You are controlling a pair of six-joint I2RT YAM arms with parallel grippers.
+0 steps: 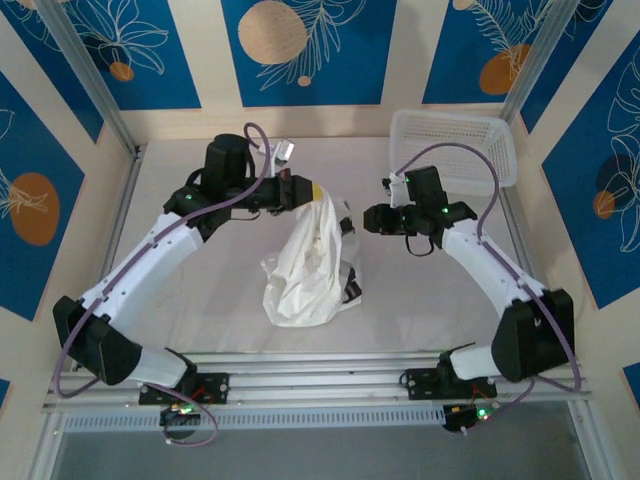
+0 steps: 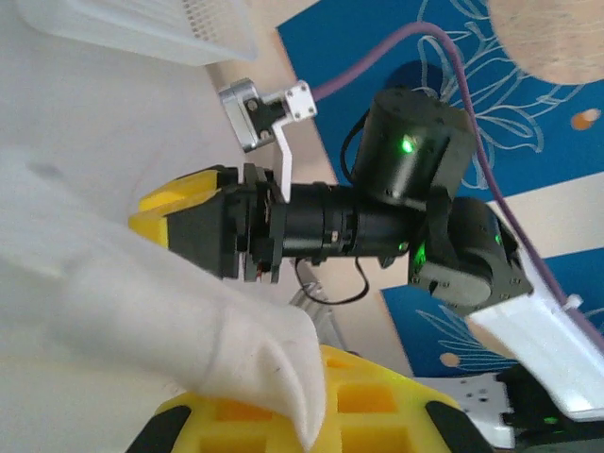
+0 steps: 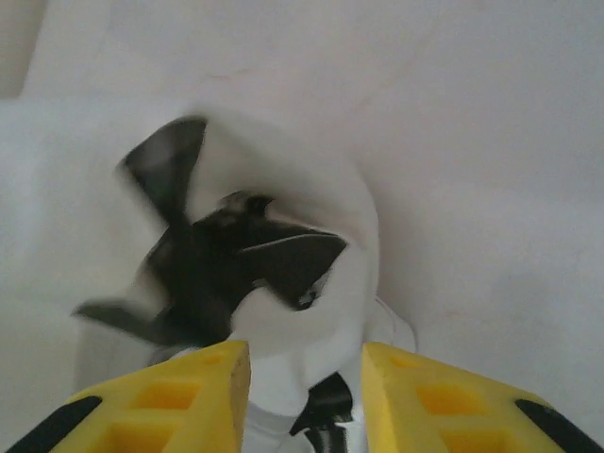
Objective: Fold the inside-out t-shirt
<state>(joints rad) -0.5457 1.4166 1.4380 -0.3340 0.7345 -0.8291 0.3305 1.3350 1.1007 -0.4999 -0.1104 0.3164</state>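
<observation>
1. Your inside-out t-shirt point(image 1: 305, 265) is white, with a black print showing through.
2. The basket point(image 1: 455, 140) is white plastic mesh.
3. The table point(image 1: 230, 320) is a pale greyish white.
4. The wall panels point(image 1: 300, 50) are deep blue, with thin white leaf outlines and orange and tan discs. Cream stripes run between them.
5. Your left arm point(image 1: 150, 250) and right arm point(image 1: 490, 270) are white and black, with a purple cable point(image 2: 373, 57) and small green lights.
6. Your right gripper point(image 3: 302, 349) has bright yellow fingers point(image 3: 189, 396) with black patches.
</observation>
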